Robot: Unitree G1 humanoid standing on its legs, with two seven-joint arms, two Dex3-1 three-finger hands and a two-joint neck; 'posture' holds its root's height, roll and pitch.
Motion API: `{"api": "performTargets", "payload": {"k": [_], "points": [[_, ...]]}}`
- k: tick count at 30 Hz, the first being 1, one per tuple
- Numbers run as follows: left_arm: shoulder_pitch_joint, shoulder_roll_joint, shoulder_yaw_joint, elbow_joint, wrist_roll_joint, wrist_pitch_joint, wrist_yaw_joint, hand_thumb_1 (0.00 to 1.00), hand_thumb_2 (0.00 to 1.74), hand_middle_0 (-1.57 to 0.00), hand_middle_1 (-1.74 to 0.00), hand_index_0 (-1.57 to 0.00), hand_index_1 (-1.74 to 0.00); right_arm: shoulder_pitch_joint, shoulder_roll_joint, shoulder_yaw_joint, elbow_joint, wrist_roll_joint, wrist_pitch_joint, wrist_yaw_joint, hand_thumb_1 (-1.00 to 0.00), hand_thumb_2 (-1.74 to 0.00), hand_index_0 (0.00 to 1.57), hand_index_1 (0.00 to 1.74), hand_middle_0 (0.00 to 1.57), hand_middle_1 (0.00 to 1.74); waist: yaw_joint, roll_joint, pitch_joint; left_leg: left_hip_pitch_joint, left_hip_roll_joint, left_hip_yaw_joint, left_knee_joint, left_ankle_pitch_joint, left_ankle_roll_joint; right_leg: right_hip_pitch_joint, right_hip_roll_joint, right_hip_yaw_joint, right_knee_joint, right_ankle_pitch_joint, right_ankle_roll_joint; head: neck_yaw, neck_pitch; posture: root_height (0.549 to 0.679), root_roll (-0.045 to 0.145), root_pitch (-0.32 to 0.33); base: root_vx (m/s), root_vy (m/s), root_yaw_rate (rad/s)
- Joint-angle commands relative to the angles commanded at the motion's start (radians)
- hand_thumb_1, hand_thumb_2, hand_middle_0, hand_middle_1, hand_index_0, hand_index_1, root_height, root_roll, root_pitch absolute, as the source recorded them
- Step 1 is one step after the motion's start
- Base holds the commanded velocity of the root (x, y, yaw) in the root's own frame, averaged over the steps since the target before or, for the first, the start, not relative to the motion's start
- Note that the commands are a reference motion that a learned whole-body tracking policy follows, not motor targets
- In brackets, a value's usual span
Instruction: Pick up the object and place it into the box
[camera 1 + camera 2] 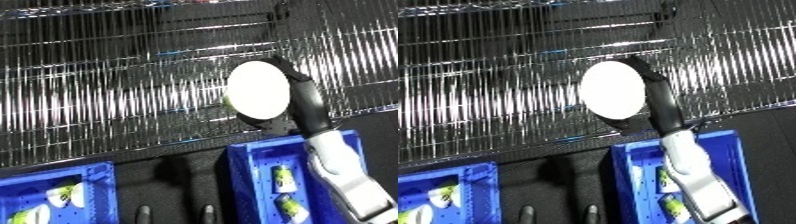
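A white round object [259, 90] is held up in front of the wire shelf, with my right hand [305, 97] shut on its right edge and back. The white and silver right forearm [342, 165] rises from the lower right, over a blue bin [242, 170]. That bin holds small yellow-green and white items [282, 178]. The object is above the bin's far edge, well clear of it. Only two dark tips of my left hand [143, 214] show at the bottom edge.
A wire shelf [107, 90] fills the upper part of both views, close behind the held object. A second blue bin [99, 176] at the lower left holds similar yellow-green and white items [67, 195]. A dark gap lies between the two bins.
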Motion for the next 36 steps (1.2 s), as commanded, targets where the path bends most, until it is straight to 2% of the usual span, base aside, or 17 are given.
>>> {"api": "performTargets", "payload": {"k": [6,9,11,13,18,24,31,36], "points": [[0.005,-0.013,0.042,0.02,-0.019,-0.01,0.02,0.0,0.0,0.0,0.0,0.0,0.0,0.16,-0.008,-0.097,-0.157,-0.037,-0.034,-0.091,-0.75,-1.3,1.18,1.3,1.18,1.3,-0.054,-0.024,0.0,0.004,0.01,0.024,0.014,-0.018,0.0031,0.003,0.0145,0.021,-0.023,0.012,0.0048,0.008,0.002,0.651,0.066,0.145,-0.05,0.041,-0.238],[0.017,-0.022,0.07,0.038,-0.029,-0.019,0.028,0.0,0.0,0.0,0.0,0.0,0.0,0.258,-0.015,-0.142,-0.206,-0.064,-0.059,-0.119,-0.75,-1.3,1.18,1.3,1.18,1.3,-0.082,-0.036,0.0,0.022,0.015,0.034,0.017,-0.029,0.0037,0.019,0.0218,0.035,-0.034,0.012,0.005,0.017,-0.008,0.651,0.064,0.137,-0.032,0.063,-0.252],[0.022,-0.027,0.087,0.055,-0.033,-0.025,0.034,0.0,0.0,0.0,0.0,0.0,0.0,0.325,-0.014,-0.173,-0.22,-0.057,-0.08,-0.129,-0.75,-1.3,1.18,1.3,1.18,1.3,-0.1,-0.046,0.0,0.04,0.02,0.04,0.014,-0.035,0.0039,0.035,0.0264,0.042,-0.04,0.011,0.0061,0.021,-0.011,0.652,0.062,0.128,-0.032,0.048,-0.236],[0.023,-0.032,0.103,0.07,-0.037,-0.029,0.041,0.0,0.0,0.0,0.0,0.0,0.0,0.387,-0.009,-0.2,-0.226,-0.031,-0.101,-0.13,-0.75,-1.3,1.18,1.3,1.18,1.3,-0.115,-0.055,0.0,0.058,0.025,0.048,0.009,-0.038,0.0035,0.051,0.0297,0.047,-0.048,0.01,0.0082,0.029,-0.015,0.653,0.06,0.121,-0.034,0.028,-0.199],[0.014,-0.033,0.135,0.095,-0.047,-0.035,0.048,0.0,0.0,0.0,0.0,0.0,0.0,0.513,0.011,-0.264,-0.171,0.088,-0.147,-0.112,-0.75,-1.3,1.18,1.3,1.18,1.3,-0.145,-0.073,0.0,0.095,0.035,0.065,0.003,-0.049,0.0035,0.091,0.0367,0.055,-0.067,0.01,0.0105,0.115,-0.035,0.656,0.055,0.102,-0.036,0.006,-0.152],[0.023,-0.034,0.133,0.11,-0.052,-0.05,0.043,0.0,0.0,0.0,0.0,0.0,0.0,0.582,0.014,-0.317,-0.001,0.225,-0.187,-0.039,-0.75,-1.3,1.18,1.3,1.18,1.3,-0.155,-0.072,0.0,0.128,0.034,0.07,-0.009,-0.057,0.0062,0.121,0.0395,0.058,-0.081,0.015,0.0123,0.26,-0.026,0.658,0.054,0.086,-0.019,-0.003,-0.083],[0.024,-0.033,0.116,0.136,-0.059,-0.057,0.024,0.0,0.0,0.0,0.0,0.0,0.0,0.57,0.009,-0.346,0.224,0.362,-0.196,0.057,-0.4,-0.7,0.63,0.7,0.63,0.7,-0.151,-0.052,0.0,0.143,0.022,0.069,-0.015,-0.06,0.008,0.133,0.0393,0.058,-0.089,0.019,0.0087,0.406,-0.03,0.659,0.059,0.077,-0.014,-0.007,-0.013],[0.023,-0.034,0.099,0.157,-0.056,-0.063,-0.003,0.0,0.0,0.0,0.0,0.0,0.0,0.551,0.001,-0.368,0.341,0.388,-0.182,0.089,-0.15,-0.26,0.24,0.26,0.24,0.26,-0.143,-0.031,0.0,0.15,0.01,0.063,-0.013,-0.061,0.009,0.139,0.0349,0.058,-0.088,0.018,0.0057,0.467,-0.05,0.659,0.065,0.069,0.011,-0.009,0.046]]}}
